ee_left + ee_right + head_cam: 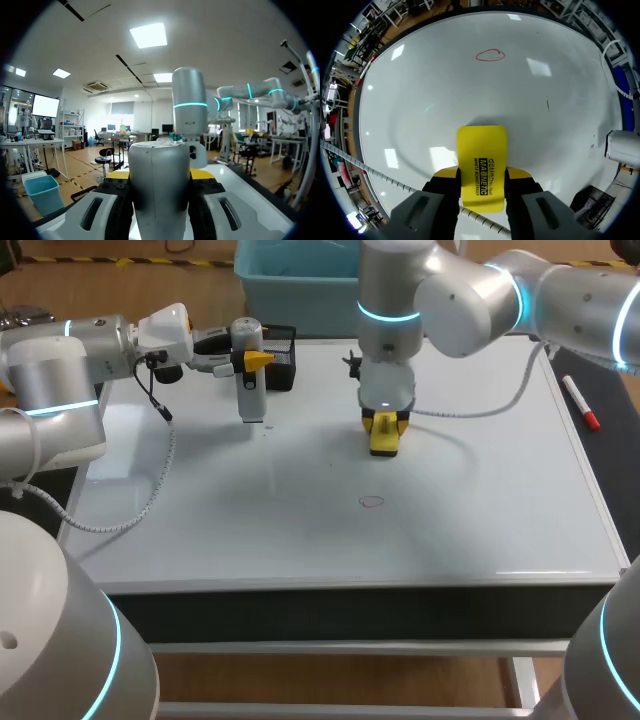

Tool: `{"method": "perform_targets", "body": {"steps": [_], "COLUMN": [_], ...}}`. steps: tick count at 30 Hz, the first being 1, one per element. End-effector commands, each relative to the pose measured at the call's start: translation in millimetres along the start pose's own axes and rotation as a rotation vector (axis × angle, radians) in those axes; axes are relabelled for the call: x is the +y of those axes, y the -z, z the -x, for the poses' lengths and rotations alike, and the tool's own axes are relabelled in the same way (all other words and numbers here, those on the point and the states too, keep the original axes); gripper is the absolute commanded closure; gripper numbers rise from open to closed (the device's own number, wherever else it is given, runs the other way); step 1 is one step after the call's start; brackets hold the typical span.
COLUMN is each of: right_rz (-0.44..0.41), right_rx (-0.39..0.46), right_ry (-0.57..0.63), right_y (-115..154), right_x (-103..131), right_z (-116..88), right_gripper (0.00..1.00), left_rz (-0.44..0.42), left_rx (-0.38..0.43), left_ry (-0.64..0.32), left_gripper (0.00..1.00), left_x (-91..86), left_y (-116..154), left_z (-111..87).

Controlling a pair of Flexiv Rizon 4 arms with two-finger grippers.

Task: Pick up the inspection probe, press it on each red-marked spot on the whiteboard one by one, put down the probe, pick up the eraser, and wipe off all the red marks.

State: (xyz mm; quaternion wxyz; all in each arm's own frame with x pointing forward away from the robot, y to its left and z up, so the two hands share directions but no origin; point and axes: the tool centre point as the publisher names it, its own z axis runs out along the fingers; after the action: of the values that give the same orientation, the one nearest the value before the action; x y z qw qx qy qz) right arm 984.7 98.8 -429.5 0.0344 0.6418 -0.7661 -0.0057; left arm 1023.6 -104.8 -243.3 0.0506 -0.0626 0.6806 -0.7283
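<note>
Right end effector (482, 173) clamps eraser (482, 147) — red mark (490, 55) ahead (wrist view).

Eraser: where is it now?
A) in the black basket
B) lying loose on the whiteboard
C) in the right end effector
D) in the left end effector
C: the eraser is clamped in the right end effector; the left end effector holds the probe.
</note>
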Motion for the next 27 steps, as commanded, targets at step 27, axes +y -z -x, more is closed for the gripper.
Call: {"method": "perform_targets", "body": {"steps": [27], "right_rz": [-0.031], "right_rx": [0.008], "right_ry": [-0.155], "right_y": [15.6], "right_x": [-36.4], "right_z": [-72.5], "right_gripper": [1.00], "left_rz": [-0.001], "left_rx": [-0.002], "left_ry": [0.000], "left_gripper": [1.00], "left_x": [-1.0], "left_y": [-0.5], "left_z": [-0.1]}}
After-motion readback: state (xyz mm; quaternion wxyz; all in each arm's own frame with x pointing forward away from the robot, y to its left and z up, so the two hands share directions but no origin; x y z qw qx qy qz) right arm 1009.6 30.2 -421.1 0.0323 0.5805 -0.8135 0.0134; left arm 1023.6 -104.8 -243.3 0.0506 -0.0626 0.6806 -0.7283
